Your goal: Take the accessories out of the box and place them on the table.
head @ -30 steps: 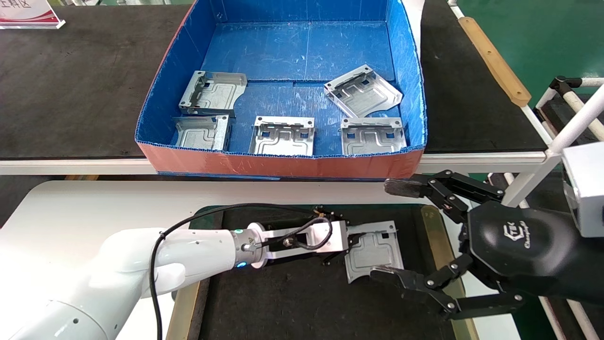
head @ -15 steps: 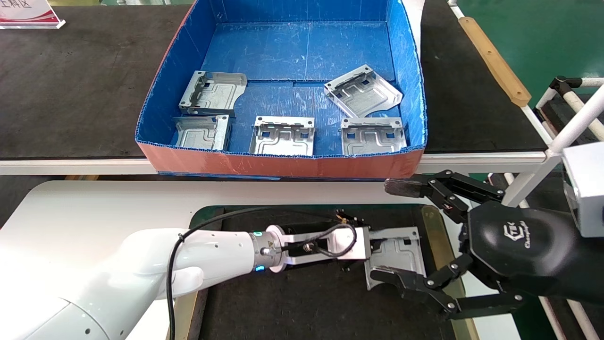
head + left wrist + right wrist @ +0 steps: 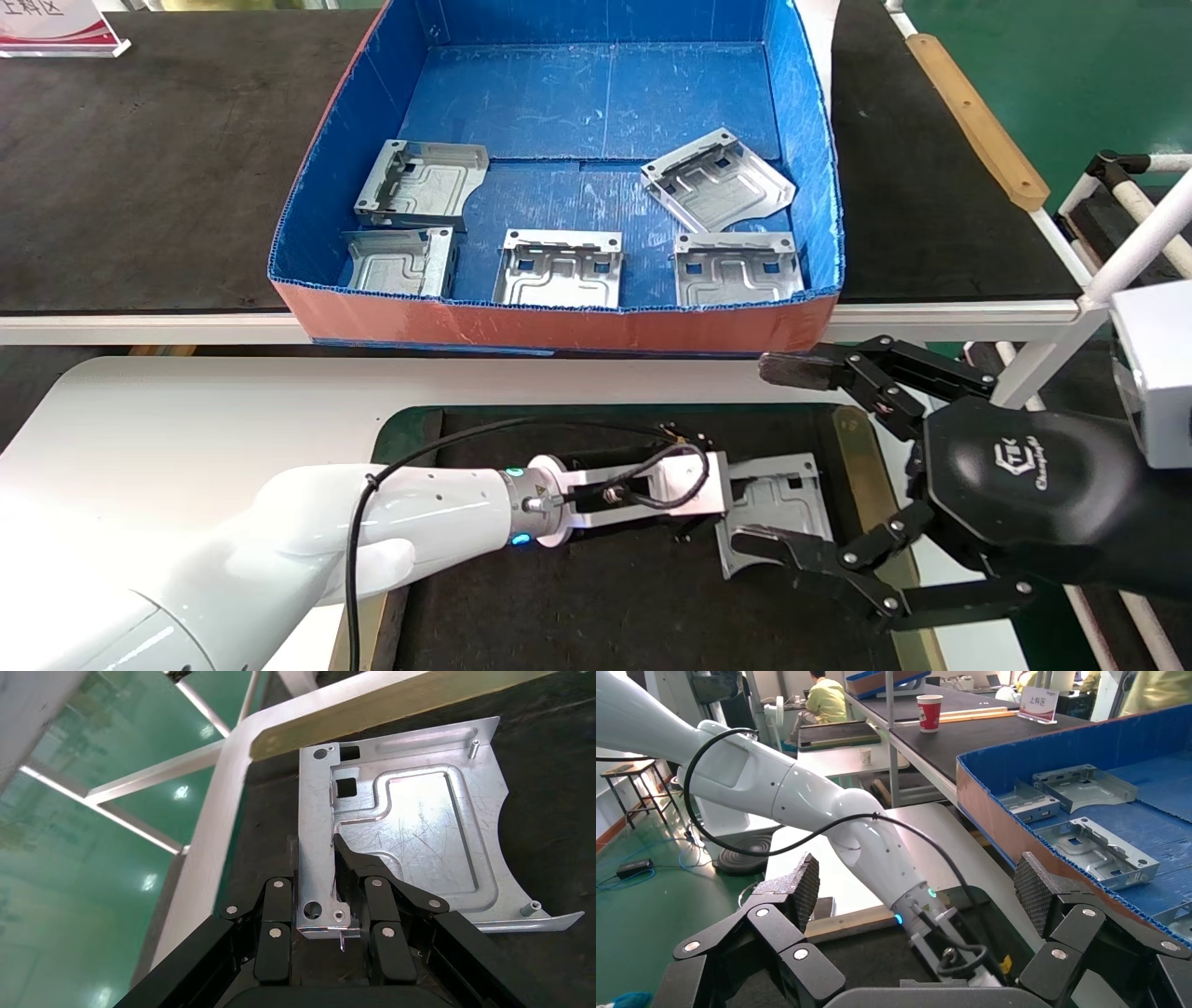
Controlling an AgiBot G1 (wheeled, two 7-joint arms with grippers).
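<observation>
Several silver accessories lie in the blue box (image 3: 559, 326) with orange-red outer walls, among them one (image 3: 559, 268) by the front wall; they also show in the right wrist view (image 3: 1098, 853). One more accessory (image 3: 778, 499) lies flat on the dark mat (image 3: 577, 596) of the white table (image 3: 186, 410). My left gripper (image 3: 722, 489) is shut on its bent-up flange (image 3: 316, 846), reaching in from the left. My right gripper (image 3: 782, 457) hangs wide open at the mat's right end, its lower finger (image 3: 792, 550) over the plate's near corner.
The box stands on a long black bench (image 3: 140, 158) behind the table. A brass strip (image 3: 861, 447) edges the mat on the right. A white tube frame (image 3: 1117, 261) stands at the far right, a wooden strip (image 3: 978, 121) lies on the bench, and a sign (image 3: 56, 28) sits far left.
My left gripper has carried the plate slightly rightward on the mat. The right arm has not moved.
</observation>
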